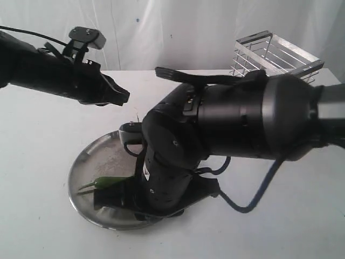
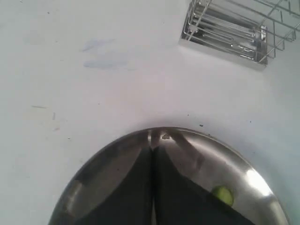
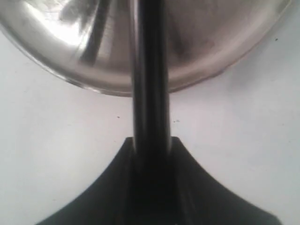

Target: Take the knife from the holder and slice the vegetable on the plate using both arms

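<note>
The left tool [image 1: 119,97] is pressed together with nothing in it. It hangs in the air over the back of the plate [image 1: 89,156], well apart from the chili [image 1: 108,182].

The chili lies on the plate, near the left rim. In the left wrist view it shows only as a small round green spot. That may be a cut end, but the view is too poor to say if any slice is made.

The right tool [image 3: 150,145] is clamped on the knife [image 3: 150,84], low over the plate and close by the chili.

The holder [image 1: 277,54] stands at the back right of the desk [image 1: 43,140] and looks empty.

So I think taking the knife out is done. The cutting is left to do, and the left tool does not hold the chili down yet.
</note>
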